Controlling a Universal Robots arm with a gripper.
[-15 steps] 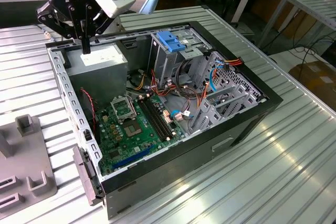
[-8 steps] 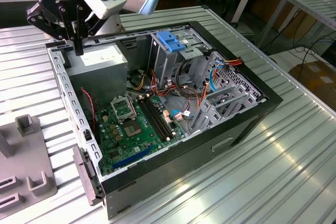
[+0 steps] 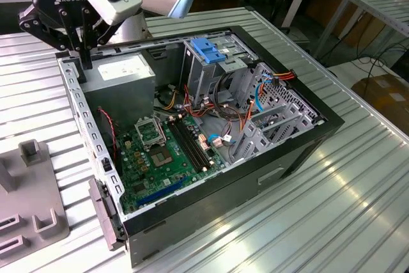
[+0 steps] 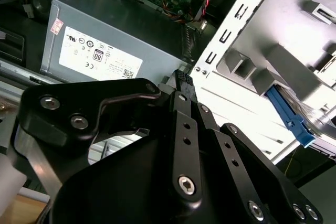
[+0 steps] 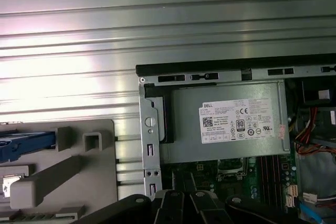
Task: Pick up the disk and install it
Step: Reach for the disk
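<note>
Hovering the gripper [image 4: 182, 80] by the power supply [image 5: 231, 121], I saw its jaws clenched on nothing. The disk [image 5: 23, 145] sat in the grey fixture [image 5: 100, 182] beside the computer case [image 3: 287, 151]. I judged it stiff, dense and shock-sensitive, best gripped across its blue rails.

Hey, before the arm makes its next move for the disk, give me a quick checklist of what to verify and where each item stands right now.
1. Claw empty: ok, nothing between its tips.
2. Claw open for a grasp: not ok, it is shut.
3. Disk found: ok, its blue rail shows on the grey fixture beside the case.
4. Claw over the disk: not ok, it hangs at the case's corner by the power supply.
5. Case open: ok, its inside is in plain view.
6. Cage slot free: cannot tell.
</note>
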